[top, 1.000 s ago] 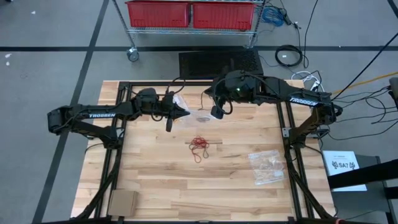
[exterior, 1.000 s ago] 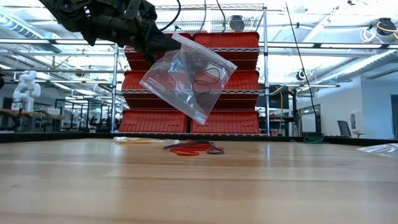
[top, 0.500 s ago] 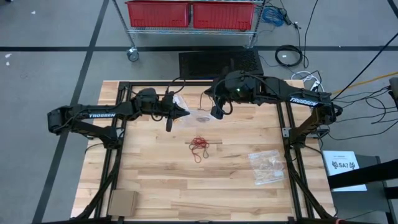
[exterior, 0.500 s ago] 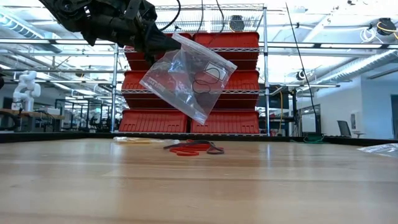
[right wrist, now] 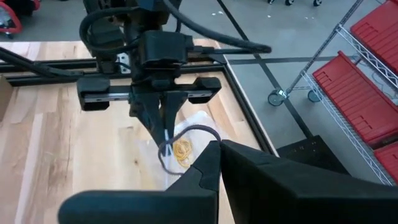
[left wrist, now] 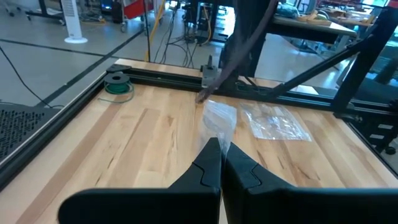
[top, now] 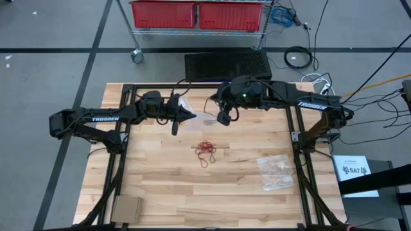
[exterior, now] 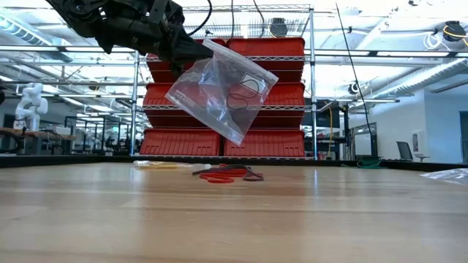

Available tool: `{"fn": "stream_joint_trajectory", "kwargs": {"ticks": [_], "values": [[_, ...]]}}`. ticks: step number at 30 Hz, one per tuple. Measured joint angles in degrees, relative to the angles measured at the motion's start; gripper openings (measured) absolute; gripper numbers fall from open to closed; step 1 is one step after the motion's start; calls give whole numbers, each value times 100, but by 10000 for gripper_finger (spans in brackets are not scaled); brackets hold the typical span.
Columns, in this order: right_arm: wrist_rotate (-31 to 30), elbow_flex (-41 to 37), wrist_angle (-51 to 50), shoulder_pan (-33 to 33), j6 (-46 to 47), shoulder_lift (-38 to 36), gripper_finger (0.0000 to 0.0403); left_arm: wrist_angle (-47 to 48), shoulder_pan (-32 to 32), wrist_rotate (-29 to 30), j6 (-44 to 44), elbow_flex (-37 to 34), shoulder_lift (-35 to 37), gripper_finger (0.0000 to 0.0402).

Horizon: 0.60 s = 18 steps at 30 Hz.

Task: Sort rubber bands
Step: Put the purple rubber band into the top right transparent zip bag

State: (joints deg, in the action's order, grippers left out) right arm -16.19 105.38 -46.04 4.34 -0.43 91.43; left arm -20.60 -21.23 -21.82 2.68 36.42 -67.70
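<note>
My left gripper (exterior: 205,52) is shut on a clear plastic bag (exterior: 223,91) with dark rubber bands inside, held well above the table's far middle. My right gripper (right wrist: 216,146) hovers just right of it (top: 221,119), shut, with a dark rubber band (right wrist: 186,132) looping out from its fingertips toward the left gripper. A pile of red and dark rubber bands (top: 205,149) lies loose on the table's middle. Yellowish bands (right wrist: 181,149) show in a clear bag lying flat under the grippers. My left gripper pinches the bag's upper corner (exterior: 210,48) between its two fingers, which come nearly level from the table's left. The bag hangs tilted below and beyond the fingertips, clear of the table. My right gripper pinches the dark band by one end (right wrist: 208,139), slanting down from the table's right. The rest of the loop curves free in the air.
Another clear bag with tan bands (top: 275,172) lies near the right edge. A cardboard piece (top: 126,208) sits at the near left corner and a green roll (left wrist: 118,87) by the far rail. Black frame rails (top: 295,128) run along the table's sides.
</note>
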Motion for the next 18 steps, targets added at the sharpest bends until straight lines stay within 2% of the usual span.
{"fn": "stream_joint_trajectory", "kwargs": {"ticks": [18], "values": [[0, -2, -8, -11, 22, 51, 0, 13, 0, -27, -2, 0, 0, 0]]}}
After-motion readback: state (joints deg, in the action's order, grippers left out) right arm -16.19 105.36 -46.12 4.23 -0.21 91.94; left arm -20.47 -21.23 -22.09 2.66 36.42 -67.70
